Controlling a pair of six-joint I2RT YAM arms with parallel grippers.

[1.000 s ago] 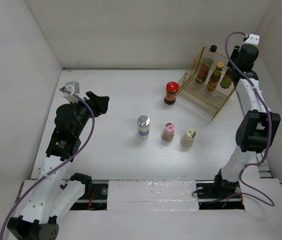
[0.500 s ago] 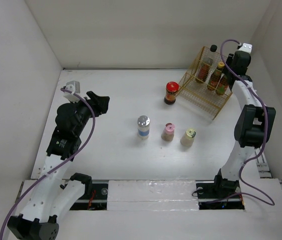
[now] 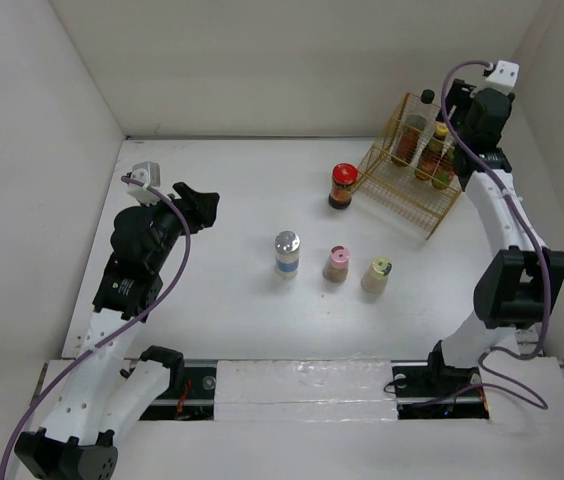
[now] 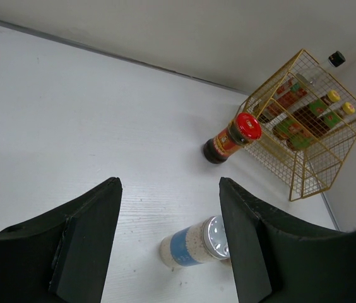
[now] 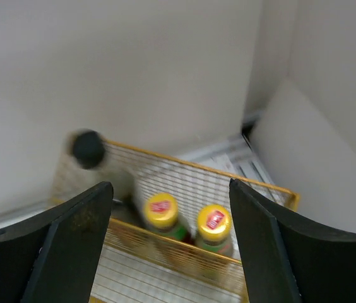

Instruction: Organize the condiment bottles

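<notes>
- Right jaws: wide open, empty, above the wire basket [image 3: 402, 196] holding three racked bottles [image 5: 161, 211].
- Left jaws: apart, empty, far from the basket.
- Red-capped jar [image 3: 342, 186] stands beside the basket; three loose bottles [image 3: 336, 264] stand farther off on the counter [image 3: 232, 200].
- Likely light, rigid, slick; grip below the cap.

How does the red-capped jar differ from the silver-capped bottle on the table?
The red-capped jar has dark contents and a red-orange label; the silver-capped bottle has pale contents and a blue label. The red-capped jar stands close beside the yellow wire basket; the silver-capped bottle stands in the open, farther from it. Both stand upright on the table, outside the basket.
</notes>
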